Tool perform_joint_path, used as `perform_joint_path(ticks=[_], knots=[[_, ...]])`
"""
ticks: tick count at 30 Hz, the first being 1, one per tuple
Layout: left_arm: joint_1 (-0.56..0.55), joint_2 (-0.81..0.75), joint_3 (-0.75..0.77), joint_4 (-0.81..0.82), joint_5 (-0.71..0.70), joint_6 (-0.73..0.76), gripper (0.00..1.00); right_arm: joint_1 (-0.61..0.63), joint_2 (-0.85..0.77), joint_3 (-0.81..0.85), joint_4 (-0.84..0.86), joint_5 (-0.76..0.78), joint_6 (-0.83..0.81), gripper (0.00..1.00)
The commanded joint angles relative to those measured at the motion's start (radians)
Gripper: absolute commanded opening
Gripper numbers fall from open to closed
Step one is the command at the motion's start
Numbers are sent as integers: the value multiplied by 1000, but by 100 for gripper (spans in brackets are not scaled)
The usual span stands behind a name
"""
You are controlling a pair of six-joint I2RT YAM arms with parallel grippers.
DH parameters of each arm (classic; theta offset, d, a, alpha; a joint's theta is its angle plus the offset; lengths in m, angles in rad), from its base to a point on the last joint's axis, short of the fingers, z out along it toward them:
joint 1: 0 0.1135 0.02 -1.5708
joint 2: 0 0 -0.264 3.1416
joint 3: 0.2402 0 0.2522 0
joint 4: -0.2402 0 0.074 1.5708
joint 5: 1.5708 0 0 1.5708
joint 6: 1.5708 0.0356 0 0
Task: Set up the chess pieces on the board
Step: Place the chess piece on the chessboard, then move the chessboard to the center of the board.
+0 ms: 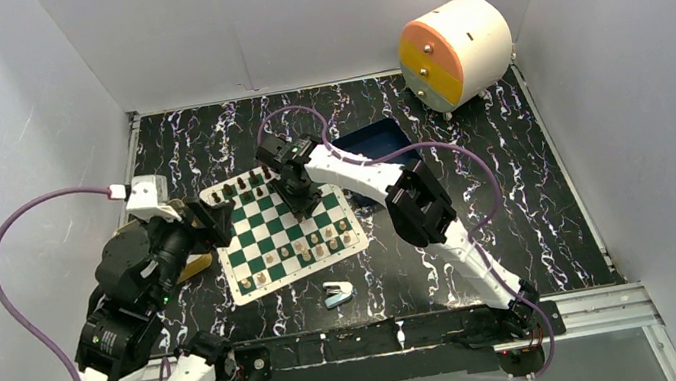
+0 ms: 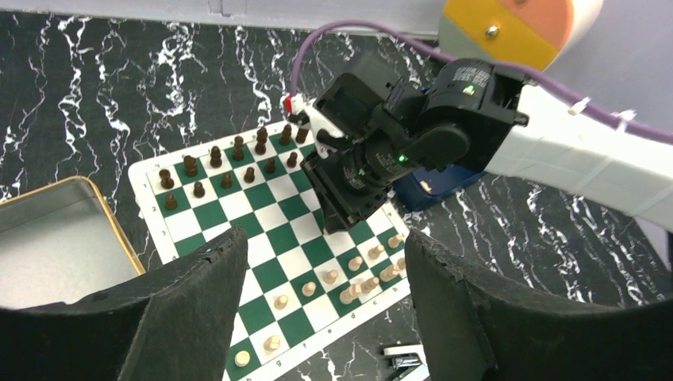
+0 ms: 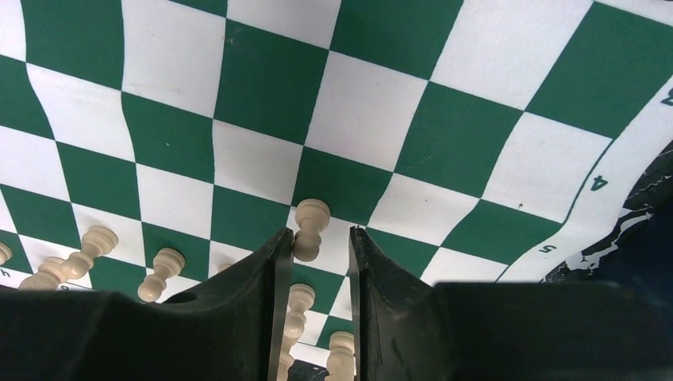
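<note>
Only the right wrist view shows a tan pawn [image 3: 311,214] loose between the narrow jaws of the right gripper [image 3: 319,235]; left gripper [image 2: 324,242] gapes wide, board [image 2: 274,214] ahead.

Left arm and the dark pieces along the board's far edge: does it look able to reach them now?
Probably yes. The left gripper hangs open by the board, bare squares lie between it and the dark pieces, and the right gripper sits off to their right.

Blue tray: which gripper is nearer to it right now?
Right. The right gripper is over the board, on the side toward the blue tray. The left gripper is at the board's left edge, with the board between it and the tray.
</note>
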Motion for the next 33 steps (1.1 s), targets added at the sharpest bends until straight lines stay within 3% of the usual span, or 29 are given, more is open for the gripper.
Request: perform_joint_path(ticks=[1,7,12,19,27,33], knots=[[-3,37,-35,6,-29,27,69,-12,-83,22,35,-16,-3,41],[-3,135,-50,-18,-19,36,65,-32,-257,-119,113,2,-8,36],[-3,243,-63,8,-3,37,61,-53,-482,-359,255,45,-7,28],[-3,446,-76,91,76,41,56,-62,-764,-757,460,57,17,0],[-3,682,-57,190,176,46,49,-63,-913,-1130,638,55,96,0],[-9,836,-55,251,176,33,45,-61,-933,-1280,747,50,129,0]])
